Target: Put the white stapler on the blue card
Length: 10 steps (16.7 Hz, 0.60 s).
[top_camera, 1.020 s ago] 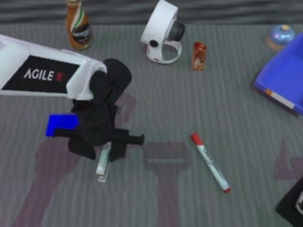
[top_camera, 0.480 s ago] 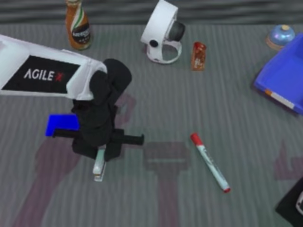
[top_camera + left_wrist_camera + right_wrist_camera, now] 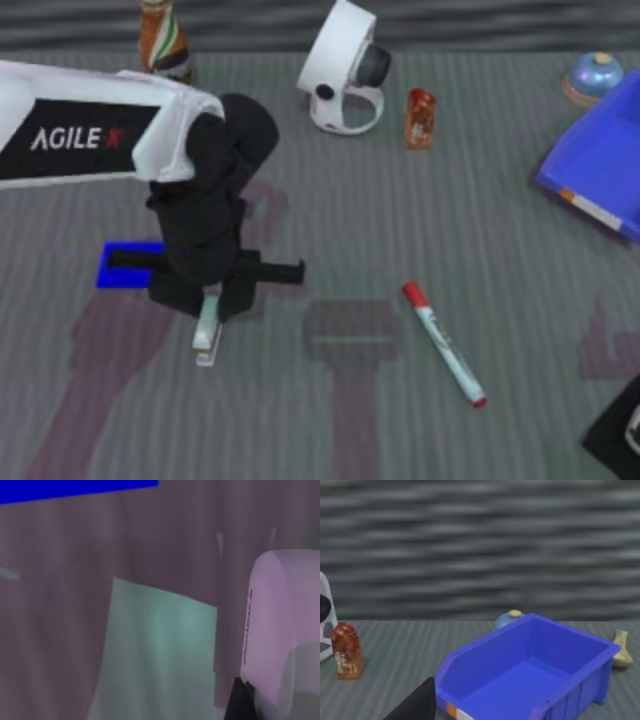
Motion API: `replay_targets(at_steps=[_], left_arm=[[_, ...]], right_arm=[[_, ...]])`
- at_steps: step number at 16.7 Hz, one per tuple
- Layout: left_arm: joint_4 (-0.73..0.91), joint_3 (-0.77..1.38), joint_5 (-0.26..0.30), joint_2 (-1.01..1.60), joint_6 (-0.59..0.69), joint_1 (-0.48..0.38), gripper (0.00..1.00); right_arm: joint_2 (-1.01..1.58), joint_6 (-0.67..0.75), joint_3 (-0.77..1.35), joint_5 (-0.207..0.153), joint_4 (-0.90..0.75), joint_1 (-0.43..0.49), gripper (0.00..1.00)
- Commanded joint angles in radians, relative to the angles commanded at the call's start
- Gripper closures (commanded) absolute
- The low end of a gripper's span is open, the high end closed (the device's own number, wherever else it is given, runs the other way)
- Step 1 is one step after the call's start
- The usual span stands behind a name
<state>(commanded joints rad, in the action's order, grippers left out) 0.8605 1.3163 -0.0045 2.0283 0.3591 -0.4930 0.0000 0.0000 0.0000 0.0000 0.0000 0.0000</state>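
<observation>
My left gripper (image 3: pixel 210 308) is shut on the white stapler (image 3: pixel 208 332), whose slim pale body sticks out below the black fingers toward the table's front. The blue card (image 3: pixel 122 266) lies flat just left of the gripper, with its right part hidden under the arm. In the left wrist view the stapler (image 3: pixel 160 655) fills the lower middle as a pale greenish slab, and the blue card (image 3: pixel 75 487) shows as a strip beyond it. My right gripper (image 3: pixel 618 438) is parked at the front right corner.
A red-capped marker pen (image 3: pixel 443 343) lies right of centre. At the back stand a brown bottle (image 3: pixel 160 40), a white round device (image 3: pixel 345 70), a small orange bottle (image 3: pixel 421 118) and a bell (image 3: pixel 592 75). A periwinkle-blue tray (image 3: pixel 600 165) sits at the right edge.
My left gripper has carried the stapler a little to the left and back, toward the blue card. The arm now covers more of the bottle. The right arm has not moved.
</observation>
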Motion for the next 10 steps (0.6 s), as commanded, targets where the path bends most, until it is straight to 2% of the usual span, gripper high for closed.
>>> replay_targets(at_steps=[5,10], left_arm=[[0.219,0.118,0.000,-0.091,0.001,0.008,1.00],[0.239,0.132,-0.001,-0.104,-0.001,0.004,1.00]], right_arm=[[0.000,0.000,0.000,0.000,0.000,0.000,0.00],[0.000,0.000,0.000,0.000,0.000,0.000,0.00]])
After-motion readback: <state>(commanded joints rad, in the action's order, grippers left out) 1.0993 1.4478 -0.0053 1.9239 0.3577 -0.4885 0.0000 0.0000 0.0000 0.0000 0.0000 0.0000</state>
